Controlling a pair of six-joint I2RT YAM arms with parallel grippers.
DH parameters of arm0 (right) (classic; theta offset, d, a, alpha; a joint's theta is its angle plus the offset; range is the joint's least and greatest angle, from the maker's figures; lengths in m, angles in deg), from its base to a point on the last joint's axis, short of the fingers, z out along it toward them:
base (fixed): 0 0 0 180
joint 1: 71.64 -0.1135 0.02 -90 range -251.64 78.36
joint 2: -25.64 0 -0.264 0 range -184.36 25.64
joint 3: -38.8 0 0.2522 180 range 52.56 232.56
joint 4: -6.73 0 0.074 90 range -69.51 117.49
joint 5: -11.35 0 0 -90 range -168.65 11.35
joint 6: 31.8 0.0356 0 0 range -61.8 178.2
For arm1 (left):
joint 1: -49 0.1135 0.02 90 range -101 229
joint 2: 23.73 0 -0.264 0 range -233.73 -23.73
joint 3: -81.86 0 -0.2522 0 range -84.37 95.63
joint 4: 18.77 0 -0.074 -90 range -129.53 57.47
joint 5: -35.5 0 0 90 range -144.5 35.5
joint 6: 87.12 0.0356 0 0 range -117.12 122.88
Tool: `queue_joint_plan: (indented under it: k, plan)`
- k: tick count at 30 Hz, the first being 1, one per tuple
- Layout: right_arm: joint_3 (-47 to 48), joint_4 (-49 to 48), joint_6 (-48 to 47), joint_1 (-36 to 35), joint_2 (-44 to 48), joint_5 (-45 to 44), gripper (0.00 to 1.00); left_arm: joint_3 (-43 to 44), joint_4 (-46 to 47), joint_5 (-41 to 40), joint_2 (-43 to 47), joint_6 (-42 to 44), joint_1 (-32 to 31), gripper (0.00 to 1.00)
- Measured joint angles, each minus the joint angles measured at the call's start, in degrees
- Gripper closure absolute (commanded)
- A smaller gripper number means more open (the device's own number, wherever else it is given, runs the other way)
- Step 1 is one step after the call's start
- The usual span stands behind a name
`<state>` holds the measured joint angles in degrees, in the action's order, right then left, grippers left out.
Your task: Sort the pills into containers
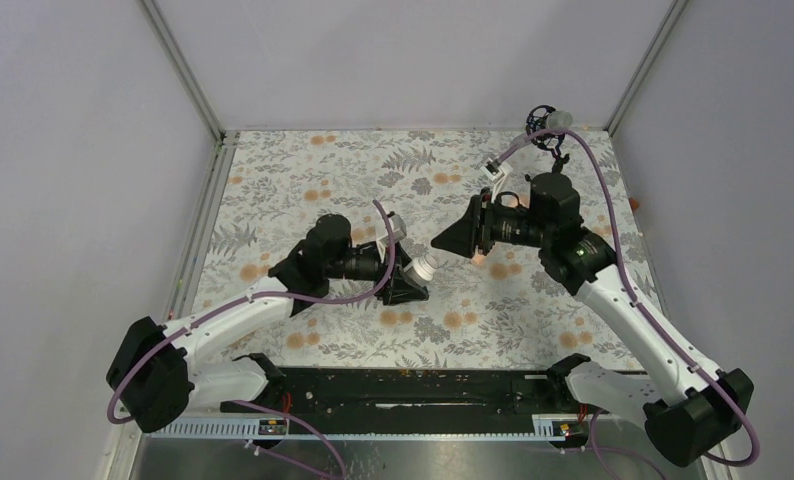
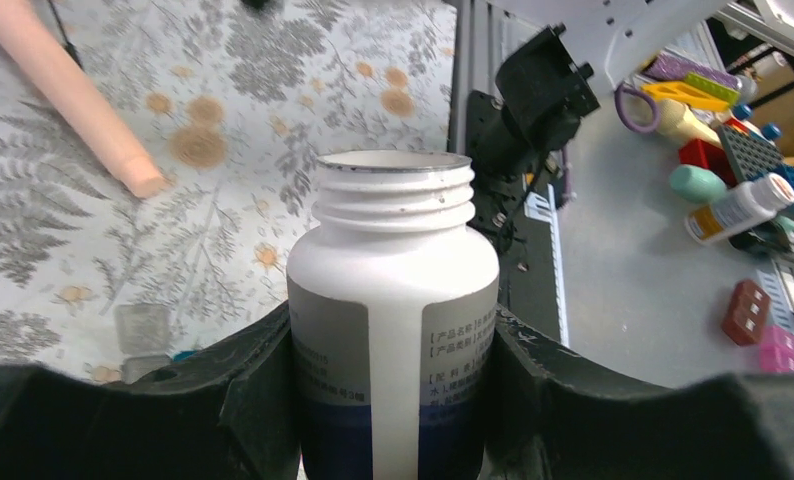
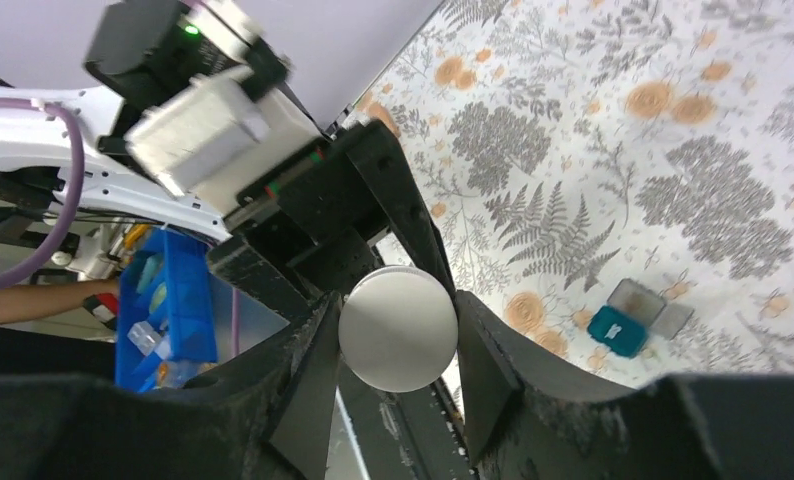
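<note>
1 white bottle (image 2: 393, 300), uncapped, clamped in left gripper (image 2: 393, 345), lower centre of left wrist view. 1 cap (image 3: 398, 345), pinched by right gripper (image 3: 397, 315). 1 teal box (image 3: 618, 330), open, lower right of right wrist view. We judge: tilt spills the bottle; slack pinch drops cap

Your left gripper (image 1: 413, 279), aimed at 3 o'clock, clamps the bottle (image 2: 393, 285); your right gripper (image 1: 443, 241), aimed at 9 o'clock, clamps the cap (image 3: 398, 327).
</note>
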<state>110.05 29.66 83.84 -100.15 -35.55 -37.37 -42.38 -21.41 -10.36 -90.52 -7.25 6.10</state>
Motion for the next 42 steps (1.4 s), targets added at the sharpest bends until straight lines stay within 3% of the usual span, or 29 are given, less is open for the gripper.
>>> queue_joint_plan:
  k: [9,18,29,42]
  plan:
    - [0.0,-2.91,-4.76,0.83,2.14,-1.05,0.61,-0.98,-1.97,0.98,0.0,0.5,0.0,1.0]
    - [-3.43,4.74,-4.57,1.07,1.03,-20.87,0.61,-0.85,-11.19,-15.85,-1.57,5.7,-0.02,1.0]
    - [-13.0,5.64,-2.25,1.22,0.92,-31.41,0.61,2.97,-21.38,-32.7,-12.59,17.0,-2.45,1.0]
    - [-19.3,6.38,0.17,1.27,-1.88,-41.2,0.61,6.29,-24.85,-38.14,-17.75,24.72,-2.93,1.0]
